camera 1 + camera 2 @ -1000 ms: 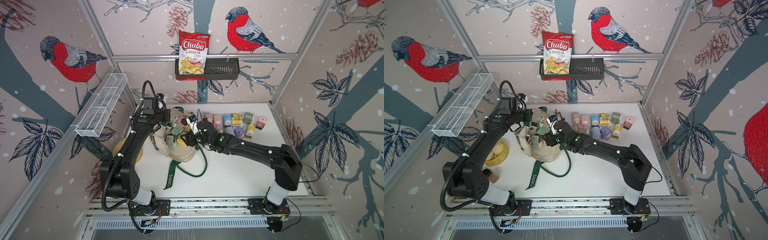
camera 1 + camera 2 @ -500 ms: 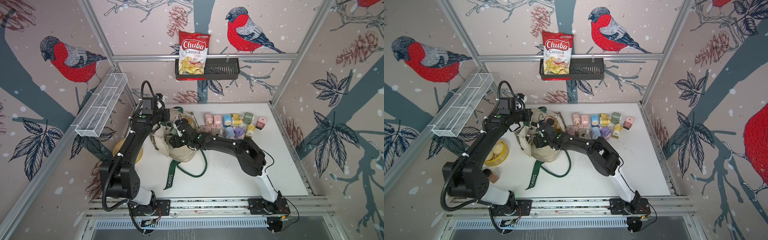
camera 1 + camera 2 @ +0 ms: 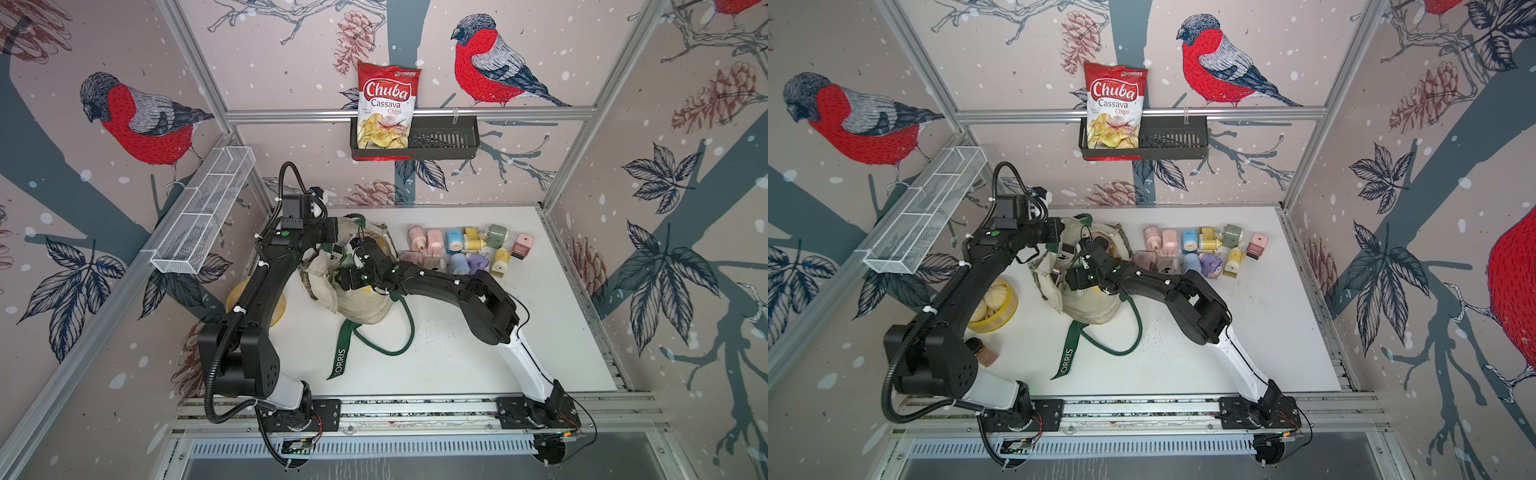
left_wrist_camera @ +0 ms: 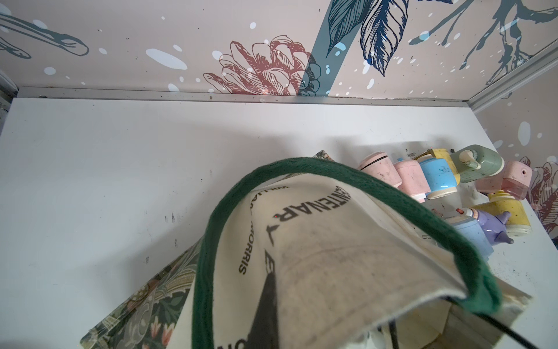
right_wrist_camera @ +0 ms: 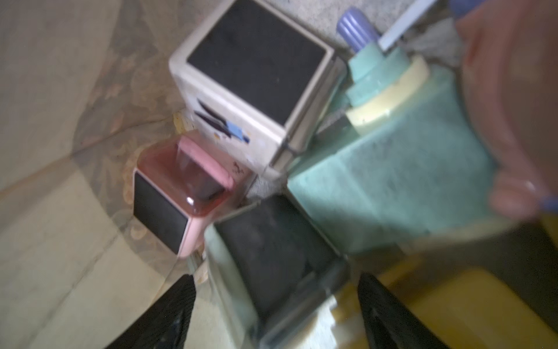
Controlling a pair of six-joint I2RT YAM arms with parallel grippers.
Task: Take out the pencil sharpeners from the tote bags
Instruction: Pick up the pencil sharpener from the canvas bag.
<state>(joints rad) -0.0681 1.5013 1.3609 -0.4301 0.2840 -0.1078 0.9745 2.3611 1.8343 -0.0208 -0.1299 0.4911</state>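
Canvas is what our left gripper (image 4: 268, 290) pinches: jaws together on the rim of the cream tote bag (image 3: 361, 305), lifting it so the mouth gapes. Our right gripper (image 5: 276, 278) reaches inside, fingers apart, astride a green pencil sharpener (image 5: 271, 241) with a dark drawer. A cream sharpener (image 5: 256, 78) and a pink sharpener (image 5: 178, 193) lie beside it. Freed sharpeners (image 3: 461, 249) cluster at two o'clock on the table (image 3: 457, 353) — kept clear, we judge, of the bag.

**Sharpeners split between tote and tabletop**

The cream, green-handled tote bag (image 3: 362, 307) slumps open on the tabletop (image 3: 457, 357). Inside it, a cream sharpener (image 5: 241, 99), a pink sharpener (image 5: 184, 193) and a green sharpener (image 5: 392, 172) lie jumbled. Pastel pencil sharpeners (image 3: 459, 243) cluster beside it.
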